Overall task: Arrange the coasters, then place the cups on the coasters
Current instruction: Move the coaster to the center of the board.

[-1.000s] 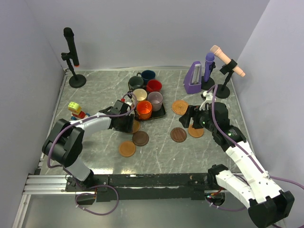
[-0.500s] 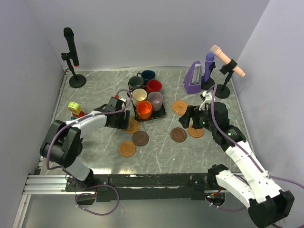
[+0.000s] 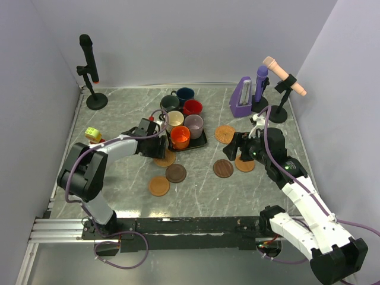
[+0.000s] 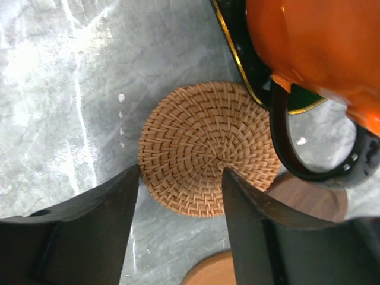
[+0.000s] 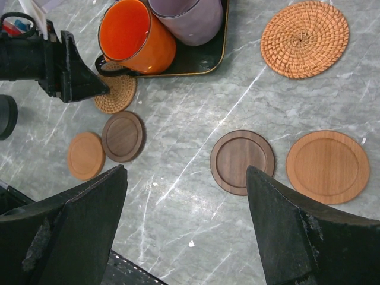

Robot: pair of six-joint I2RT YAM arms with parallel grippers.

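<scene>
By the tray point(image 5: 196, 58), L hand point(image 4: 181, 178) open over woven coaster point(image 4: 208, 148); R hand point(image 5: 185, 172) open.

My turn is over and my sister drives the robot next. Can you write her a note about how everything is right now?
Left gripper: open, over the woven coaster beside the black tray.
Right gripper: open, empty, above a dark brown coaster and a tan wooden coaster.
Cups: all six are on the tray. The orange cup is nearest the left gripper.
Other coasters: second woven coaster right of the tray; second dark brown coaster and second tan coaster near the left gripper.
Done: no cup is on a coaster yet.
Left: line up the coasters, then put a cup on each.
</scene>
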